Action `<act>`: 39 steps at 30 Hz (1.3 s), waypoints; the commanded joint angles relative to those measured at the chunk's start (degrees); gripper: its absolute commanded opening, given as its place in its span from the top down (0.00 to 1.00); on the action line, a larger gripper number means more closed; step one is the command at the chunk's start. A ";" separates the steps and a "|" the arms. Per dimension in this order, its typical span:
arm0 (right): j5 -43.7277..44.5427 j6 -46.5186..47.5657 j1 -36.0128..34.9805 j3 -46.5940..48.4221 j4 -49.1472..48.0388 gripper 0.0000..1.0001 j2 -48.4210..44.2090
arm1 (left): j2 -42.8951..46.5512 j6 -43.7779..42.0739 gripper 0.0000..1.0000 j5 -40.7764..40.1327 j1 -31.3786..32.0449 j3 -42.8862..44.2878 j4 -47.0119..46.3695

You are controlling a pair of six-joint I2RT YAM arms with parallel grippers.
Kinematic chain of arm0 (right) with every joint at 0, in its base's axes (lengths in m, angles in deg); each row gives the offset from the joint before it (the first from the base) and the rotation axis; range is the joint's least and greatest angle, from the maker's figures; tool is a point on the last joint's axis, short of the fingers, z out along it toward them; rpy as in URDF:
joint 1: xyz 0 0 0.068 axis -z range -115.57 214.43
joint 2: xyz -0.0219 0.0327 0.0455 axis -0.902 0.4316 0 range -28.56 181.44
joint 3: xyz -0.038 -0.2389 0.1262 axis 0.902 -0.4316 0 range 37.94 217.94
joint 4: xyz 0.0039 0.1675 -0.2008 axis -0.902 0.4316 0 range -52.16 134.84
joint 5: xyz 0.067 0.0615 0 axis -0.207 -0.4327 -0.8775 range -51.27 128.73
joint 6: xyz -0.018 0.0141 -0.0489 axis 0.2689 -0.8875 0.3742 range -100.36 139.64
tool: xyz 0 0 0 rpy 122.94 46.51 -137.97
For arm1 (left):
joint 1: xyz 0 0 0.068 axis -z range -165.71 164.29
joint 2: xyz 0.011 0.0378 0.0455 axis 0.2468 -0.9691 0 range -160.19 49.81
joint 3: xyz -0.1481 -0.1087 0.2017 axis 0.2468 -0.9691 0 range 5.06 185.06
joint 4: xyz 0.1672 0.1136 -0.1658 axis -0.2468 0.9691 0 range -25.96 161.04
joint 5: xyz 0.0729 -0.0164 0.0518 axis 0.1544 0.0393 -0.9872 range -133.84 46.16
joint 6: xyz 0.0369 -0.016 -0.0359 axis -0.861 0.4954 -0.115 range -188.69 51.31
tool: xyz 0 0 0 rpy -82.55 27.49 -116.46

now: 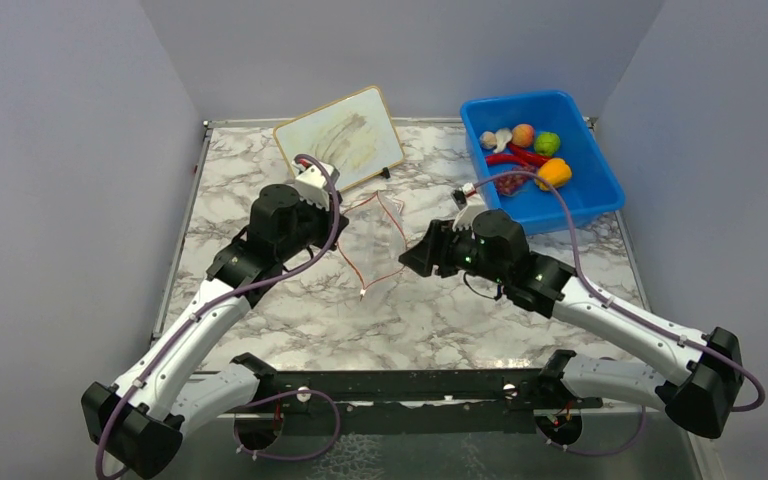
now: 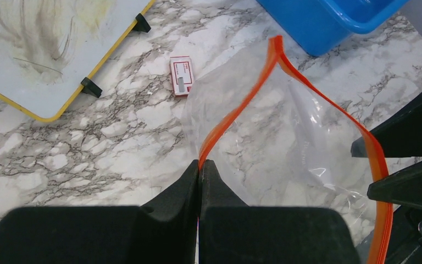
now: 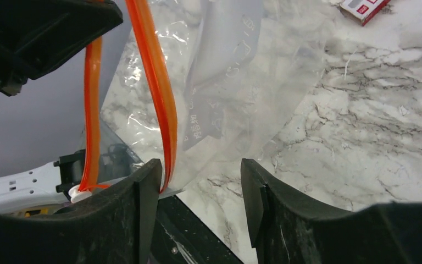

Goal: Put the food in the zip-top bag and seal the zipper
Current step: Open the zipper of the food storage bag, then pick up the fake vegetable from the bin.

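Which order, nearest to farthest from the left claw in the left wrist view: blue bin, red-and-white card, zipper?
1. zipper: pinched in the shut left claw, at its tips.
2. red-and-white card: ahead, slightly left.
3. blue bin: farthest, upper right.

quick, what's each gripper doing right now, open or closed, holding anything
left gripper: closed, pinching the zipper of the zip-top bag
right gripper: open, holding nothing; the zipper hangs beside one finger
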 commanded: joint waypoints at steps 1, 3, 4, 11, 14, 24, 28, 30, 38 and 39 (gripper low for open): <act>-2.40 2.40 -0.03 3.70 -1.72 0.42 -0.54 | 1.10 -1.60 1.00 2.60 -0.35 -1.39 -1.15; -3.51 2.81 -0.03 5.83 -0.24 0.40 0.17 | 1.69 -2.20 1.00 3.73 -0.36 -1.26 -1.02; -3.97 3.31 -0.03 7.08 0.96 0.39 0.85 | 1.88 -2.20 1.00 3.79 -0.36 -0.78 -0.73; 3.16 6.45 -0.03 14.26 8.13 0.34 0.25 | 0.30 -5.41 1.00 -4.31 -0.30 7.58 5.49; 8.40 9.41 -0.03 16.65 11.30 0.34 -0.27 | 0.77 -4.63 1.00 -8.61 -0.23 9.40 8.23; 30.27 20.44 3.01 26.41 19.19 0.35 7.89 | 1.08 -4.44 1.00 -16.83 1.05 6.91 11.34; 24.66 23.19 11.11 27.12 15.42 0.35 11.20 | -2.19 -3.07 1.00 -13.28 2.32 3.81 9.96; 23.80 24.44 14.69 26.52 13.15 0.35 12.49 | -3.32 -2.00 1.00 -10.72 2.64 1.90 8.32; 16.20 26.40 32.15 23.38 5.29 0.38 20.45 | -1.26 -3.09 1.00 0.75 3.26 -5.25 -0.78; 16.80 26.77 33.50 23.55 5.01 0.38 21.78 | -0.78 -3.21 1.00 1.36 3.25 -6.11 -1.79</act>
